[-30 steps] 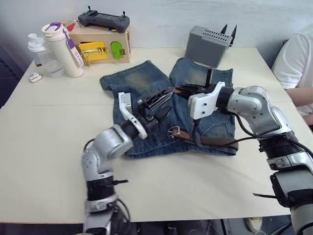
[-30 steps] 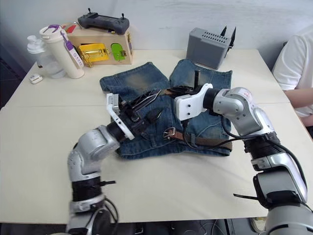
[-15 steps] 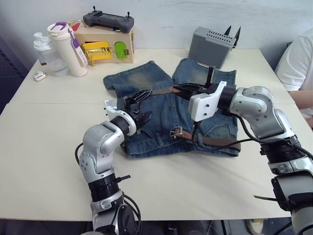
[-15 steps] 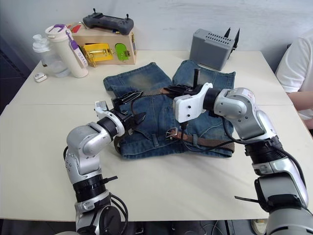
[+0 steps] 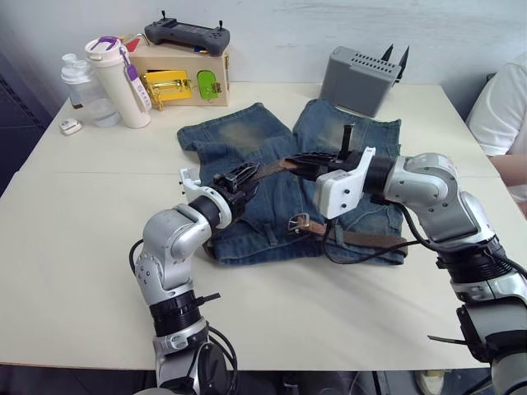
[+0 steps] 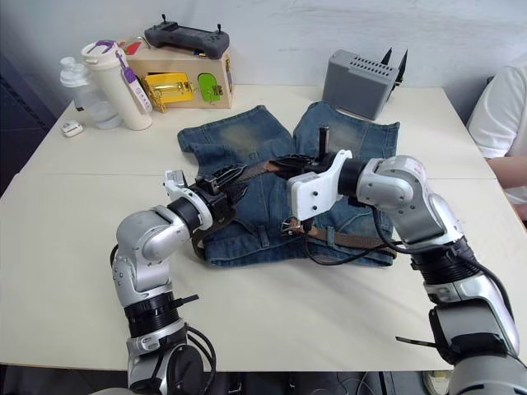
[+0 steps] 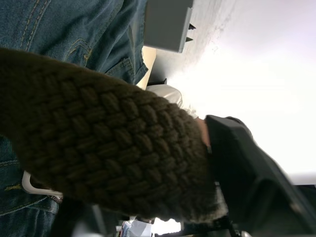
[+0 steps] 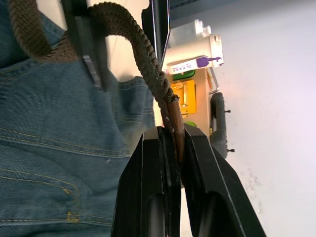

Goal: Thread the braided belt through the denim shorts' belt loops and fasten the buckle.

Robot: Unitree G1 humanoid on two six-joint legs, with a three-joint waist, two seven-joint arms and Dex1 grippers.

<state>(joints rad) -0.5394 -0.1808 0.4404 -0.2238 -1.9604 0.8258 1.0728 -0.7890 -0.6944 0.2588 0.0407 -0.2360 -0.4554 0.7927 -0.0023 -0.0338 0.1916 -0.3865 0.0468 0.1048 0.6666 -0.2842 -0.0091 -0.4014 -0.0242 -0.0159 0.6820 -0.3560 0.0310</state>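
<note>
On the cream table (image 5: 74,247), the denim shorts (image 5: 247,136) lie flat with their legs pointing away from you and the waistband nearest the robot. Compared with a second ago, your left arm has drawn back and dropped lower, and the stretch of belt that hung slack above the cloth now runs nearly straight between the two grippers, raised a little over the middle of the shorts. I read that as the free end being lined up for feeding, not yet passed through anything.

The braided belt (image 5: 265,169) is a dark brown weave. Its other end lies along the waistband on the robot's right, where the silver buckle (image 5: 296,222) rests on the denim near the fly. The belt loops (image 5: 272,236) are short blue strips on that band; I cannot tell how many the belt already passes through.

Your right gripper (image 8: 174,143) is clamped on the belt just where the weave meets the smooth tan tip, jaws narrow around it. Your left gripper (image 5: 244,174) is closing around the braid further along, fingers not yet clamped on the weave.
</note>
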